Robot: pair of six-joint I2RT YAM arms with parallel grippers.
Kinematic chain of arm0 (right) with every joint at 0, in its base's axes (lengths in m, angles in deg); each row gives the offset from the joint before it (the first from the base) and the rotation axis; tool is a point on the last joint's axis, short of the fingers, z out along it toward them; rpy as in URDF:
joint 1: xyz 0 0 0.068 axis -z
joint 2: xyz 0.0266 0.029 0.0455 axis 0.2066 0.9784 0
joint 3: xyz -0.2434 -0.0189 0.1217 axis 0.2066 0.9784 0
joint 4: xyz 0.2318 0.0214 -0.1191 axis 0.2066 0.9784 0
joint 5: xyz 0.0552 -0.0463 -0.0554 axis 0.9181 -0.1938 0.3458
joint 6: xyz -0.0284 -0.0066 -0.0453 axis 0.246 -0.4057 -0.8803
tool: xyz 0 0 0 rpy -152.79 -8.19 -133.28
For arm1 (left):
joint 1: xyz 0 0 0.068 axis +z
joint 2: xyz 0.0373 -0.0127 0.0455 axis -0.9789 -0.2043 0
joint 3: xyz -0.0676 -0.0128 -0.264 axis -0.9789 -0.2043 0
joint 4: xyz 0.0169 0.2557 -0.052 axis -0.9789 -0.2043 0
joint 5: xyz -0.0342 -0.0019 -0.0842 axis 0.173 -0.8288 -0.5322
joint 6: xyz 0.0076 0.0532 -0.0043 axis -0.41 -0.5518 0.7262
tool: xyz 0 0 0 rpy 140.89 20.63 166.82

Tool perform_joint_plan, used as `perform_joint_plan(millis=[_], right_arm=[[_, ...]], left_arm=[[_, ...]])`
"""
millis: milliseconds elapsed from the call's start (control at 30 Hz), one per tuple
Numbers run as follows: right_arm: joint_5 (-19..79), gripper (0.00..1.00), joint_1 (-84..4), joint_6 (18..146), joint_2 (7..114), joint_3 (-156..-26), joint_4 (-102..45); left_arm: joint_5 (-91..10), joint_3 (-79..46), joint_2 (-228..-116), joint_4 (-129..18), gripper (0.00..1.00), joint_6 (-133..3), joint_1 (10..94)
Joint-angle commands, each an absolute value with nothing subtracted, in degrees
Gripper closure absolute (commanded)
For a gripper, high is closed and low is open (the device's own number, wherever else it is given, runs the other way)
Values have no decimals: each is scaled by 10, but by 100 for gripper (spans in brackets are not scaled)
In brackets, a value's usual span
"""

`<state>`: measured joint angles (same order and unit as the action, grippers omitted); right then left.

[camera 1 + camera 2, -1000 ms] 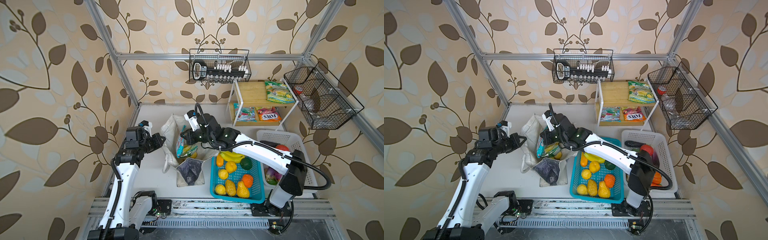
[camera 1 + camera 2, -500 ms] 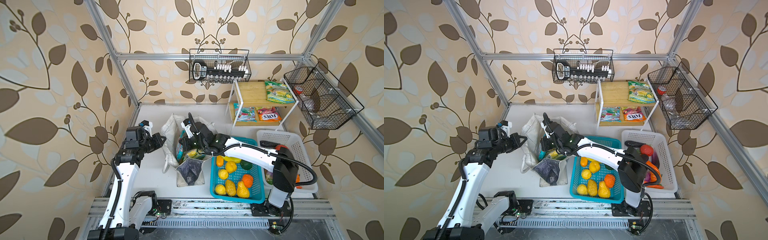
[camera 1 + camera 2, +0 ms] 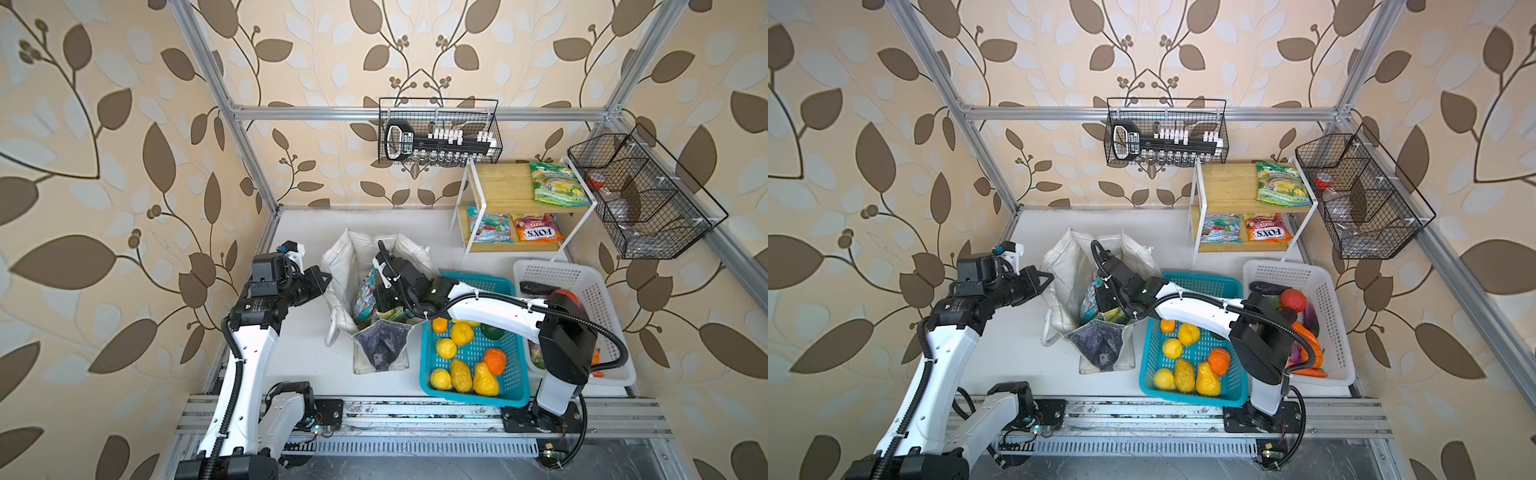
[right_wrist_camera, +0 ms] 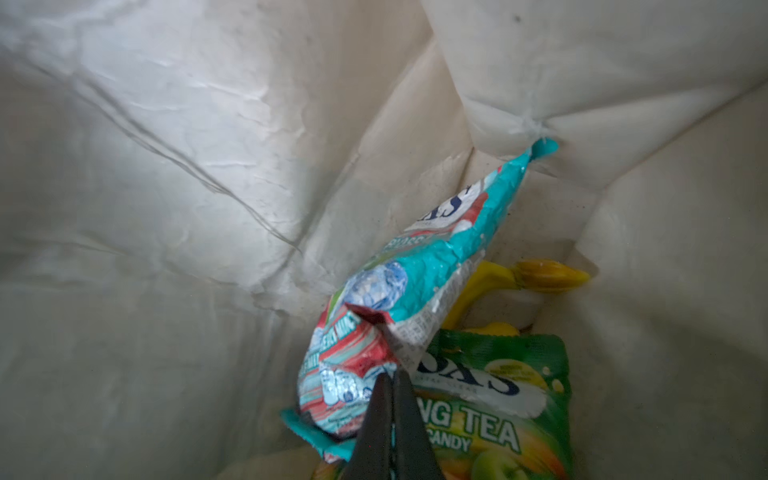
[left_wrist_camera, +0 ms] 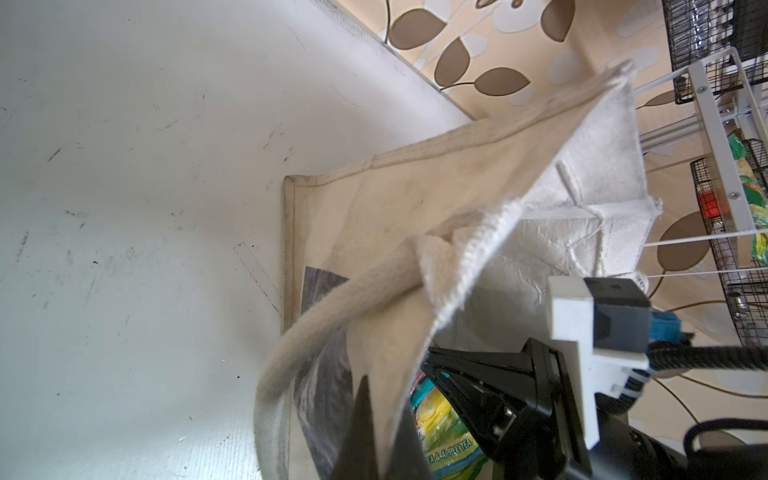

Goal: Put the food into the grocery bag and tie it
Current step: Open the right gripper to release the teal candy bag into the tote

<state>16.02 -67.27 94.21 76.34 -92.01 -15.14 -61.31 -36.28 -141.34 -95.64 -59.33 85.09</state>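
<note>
Big cloth grocery bag (image 3: 345, 266) stands open on the bench (image 3: 303, 345), just left of the teal basket (image 3: 515, 374). Left tool (image 3: 325, 277) is clamped on the bag's left rim. Right tool (image 4: 390, 386) is down inside it, pinched shut on the blue-red packet (image 4: 415, 266) from what I can see. That packet leans over the green packet (image 4: 490, 415) and banana bunch (image 4: 540, 276).

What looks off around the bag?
The grocery bag sags lopsided: its near end panel splays outward, dark print facing up, and one rope handle droops outside it. Inside, the blue-red packet is crumpled, folded over.
</note>
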Motion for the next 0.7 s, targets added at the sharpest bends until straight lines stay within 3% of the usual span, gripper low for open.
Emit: perform_joint_plan(millis=[0,200,433,667], right_arm=[[126,100,-672,924,760,-904,-113],[120,90,-672,922,749,-904,-110],[140,57,-672,930,697,-860,-185],[113,49,-673,932,671,-867,-172]], left_arm=[[-612,-357,-1412,-947,100,-609,858],[-617,-359,-1411,-945,100,-607,858],[-627,-356,-1411,-947,100,-606,858],[-645,-359,-1414,-940,100,-599,858]])
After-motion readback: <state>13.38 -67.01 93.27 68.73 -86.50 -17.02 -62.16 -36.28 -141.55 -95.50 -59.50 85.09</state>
